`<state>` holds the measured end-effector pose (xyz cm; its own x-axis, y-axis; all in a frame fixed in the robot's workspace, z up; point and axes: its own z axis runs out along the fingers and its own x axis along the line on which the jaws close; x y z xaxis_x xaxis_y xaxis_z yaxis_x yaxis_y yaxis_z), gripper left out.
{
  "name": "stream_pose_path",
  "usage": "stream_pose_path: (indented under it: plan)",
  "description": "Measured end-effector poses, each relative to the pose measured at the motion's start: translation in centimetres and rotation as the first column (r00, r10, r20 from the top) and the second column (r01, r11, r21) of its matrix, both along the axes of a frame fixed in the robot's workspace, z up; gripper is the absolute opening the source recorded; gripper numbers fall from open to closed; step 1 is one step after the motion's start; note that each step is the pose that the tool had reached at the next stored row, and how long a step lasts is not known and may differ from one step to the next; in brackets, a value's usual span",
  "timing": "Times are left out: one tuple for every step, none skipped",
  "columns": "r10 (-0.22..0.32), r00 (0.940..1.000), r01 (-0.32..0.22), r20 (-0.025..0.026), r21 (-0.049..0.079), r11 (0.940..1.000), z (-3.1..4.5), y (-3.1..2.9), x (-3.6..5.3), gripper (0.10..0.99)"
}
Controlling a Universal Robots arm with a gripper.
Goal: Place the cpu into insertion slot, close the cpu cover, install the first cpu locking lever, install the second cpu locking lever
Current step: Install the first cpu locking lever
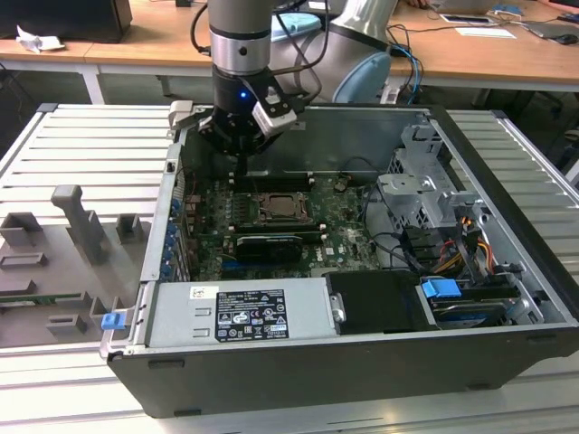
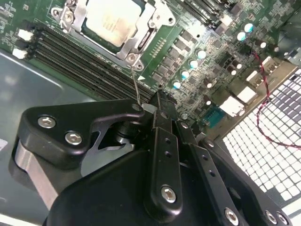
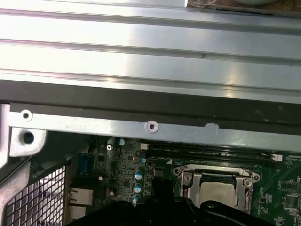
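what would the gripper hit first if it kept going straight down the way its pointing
Most likely the green motherboard, around the long black memory slots beside the cpu cover. In the second wrist view the gripper points at the board just off that corner, not over the cpu. Depth is hard to judge.

Even indoor light (wrist views slightly soft), glare on metal rails [image 3: 141, 52].
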<state>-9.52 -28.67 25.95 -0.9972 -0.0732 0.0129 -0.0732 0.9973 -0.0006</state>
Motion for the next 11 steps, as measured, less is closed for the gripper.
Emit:
stream_pose_path:
  plan:
    - [0.000, 1.0000, 0.000, 0.0000, 0.000, 1.0000, 0.00, 0.05, 0.18, 0.106]
    - [0.000, 1.0000, 0.000, 0.0000, 0.000, 1.0000, -0.01, 0.11, 0.48, 0.106]
    - [0.000, 1.0000, 0.000, 0.0000, 0.000, 1.0000, -0.03, 0.16, 0.76, 0.106]
    - [0.000, 1.0000, 0.000, 0.0000, 0.000, 1.0000, -0.07, 0.29, 1.38, 0.106]
    - [0.000, 1.0000, 0.000, 0.0000, 0.000, 1.0000, -0.12, 0.38, 1.90, 0.106]
    - [0.000, 1.0000, 0.000, 0.0000, 0.000, 1.0000, -0.23, 0.42, 2.38, 0.106]
    - [0.000, 1.0000, 0.000, 0.0000, 0.000, 1.0000, -0.31, 0.43, 2.63, 0.106]
    - [0.000, 1.0000, 0.000, -0.0001, 0.000, 1.0000, -0.40, 0.43, 2.90, 0.106]
    - [0.000, 1.0000, 0.000, 0.0000, 0.000, 1.0000, -0.53, 0.45, 3.27, 0.106]
    - [0.000, 1.0000, 0.000, 0.0001, 0.000, 1.0000, -0.62, 0.45, 3.51, 0.106]
    - [0.000, 1.0000, 0.000, 0.0001, 0.000, 1.0000, -0.69, 0.45, 3.67, 0.106]
